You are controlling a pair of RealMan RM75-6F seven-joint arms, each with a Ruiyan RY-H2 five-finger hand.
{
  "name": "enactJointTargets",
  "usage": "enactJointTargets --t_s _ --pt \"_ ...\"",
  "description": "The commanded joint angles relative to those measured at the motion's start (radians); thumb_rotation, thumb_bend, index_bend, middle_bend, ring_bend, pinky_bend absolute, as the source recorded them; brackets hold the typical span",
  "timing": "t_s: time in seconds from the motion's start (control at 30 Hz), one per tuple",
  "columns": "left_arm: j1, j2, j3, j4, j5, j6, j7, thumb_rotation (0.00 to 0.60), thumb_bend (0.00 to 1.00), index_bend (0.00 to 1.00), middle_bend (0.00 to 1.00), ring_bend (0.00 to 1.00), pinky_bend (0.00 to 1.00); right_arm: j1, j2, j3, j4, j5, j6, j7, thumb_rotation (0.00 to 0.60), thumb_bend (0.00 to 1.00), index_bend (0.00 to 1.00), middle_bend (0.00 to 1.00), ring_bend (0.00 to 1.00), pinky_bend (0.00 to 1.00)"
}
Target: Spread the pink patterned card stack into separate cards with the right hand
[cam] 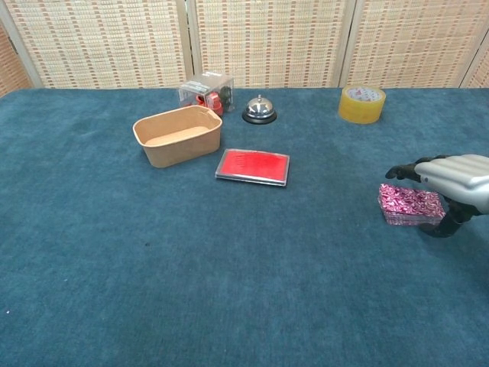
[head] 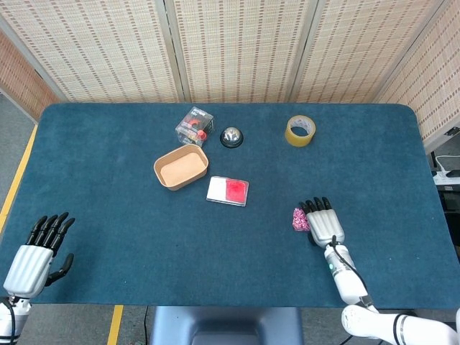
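The pink patterned card stack point(cam: 409, 203) lies on the blue table point(head: 108, 180) at the right; in the head view only about its left half point(head: 299, 219) shows past the hand. My right hand point(head: 323, 221) hovers flat over the stack, fingers stretched out side by side and thumb hanging at the stack's right end; in the chest view this hand point(cam: 451, 177) covers the stack's far right part. Whether it touches the cards I cannot tell. My left hand point(head: 37, 248) lies open at the near left corner, holding nothing.
Mid-table sit a tan paper bowl point(head: 180, 167) and a red-and-white flat case point(head: 227, 190). Behind them are a clear box with red contents point(head: 194, 126), a silver call bell point(head: 231, 136) and a yellow tape roll point(head: 300, 130).
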Motion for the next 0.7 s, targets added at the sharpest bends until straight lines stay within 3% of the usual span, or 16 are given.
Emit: enactJointTargets --t_s 0.03,0.7 --pt "0.0 0.001 0.0 0.0 0.0 0.0 -0.002 0.6 0.45 0.0 0.0 0.0 0.01 0.005 -0.004 -0.004 0.004 0.006 0.006 0.002 0.6 0.29 0.12 0.11 0.0 0.0" --pt "-0.001 0.003 0.0 0.001 0.001 -0.002 -0.009 0.6 0.45 0.0 0.0 0.0 0.01 0.047 -0.026 -0.023 0.013 0.054 0.058 -0.02 0.6 0.29 0.23 0.2 0.01 0.0"
